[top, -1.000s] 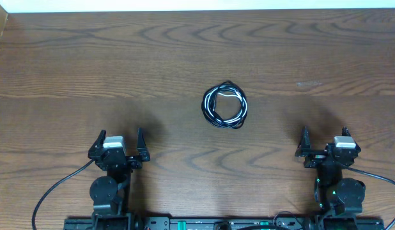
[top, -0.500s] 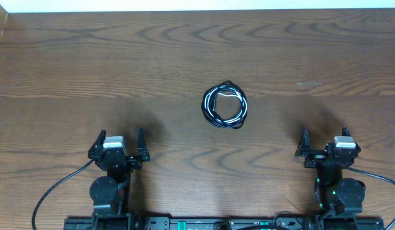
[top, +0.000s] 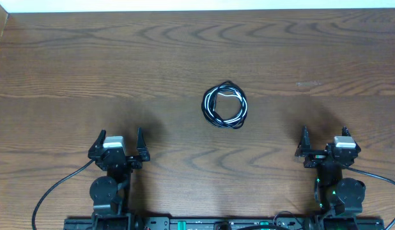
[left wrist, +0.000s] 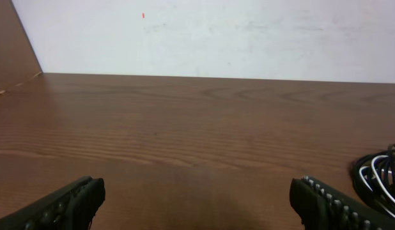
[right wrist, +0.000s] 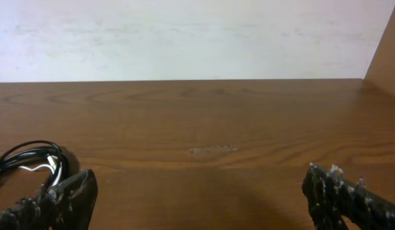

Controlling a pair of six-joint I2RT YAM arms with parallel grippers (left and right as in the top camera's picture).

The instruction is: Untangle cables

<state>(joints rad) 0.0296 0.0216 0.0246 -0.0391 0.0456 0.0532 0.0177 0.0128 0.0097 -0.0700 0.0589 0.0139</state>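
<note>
The overhead view shows one small coiled bundle of thin black and white cables (top: 225, 105) whole, lying mid-table on the brown wooden table (top: 185, 51), well apart from both arms. Each wrist view catches only the bundle's edge, plus a pale wall (left wrist: 216, 32). There are two grippers, the left gripper (top: 118, 142) and the right gripper (top: 324, 142), both with fingers spread wide and empty.

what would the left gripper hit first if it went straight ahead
Probably nothing: ahead of the left gripper lies bare table up to the far wall; the cables sit off to its right.

Dark wooden table (top: 185, 57), white wall (left wrist: 216, 35) behind
</note>
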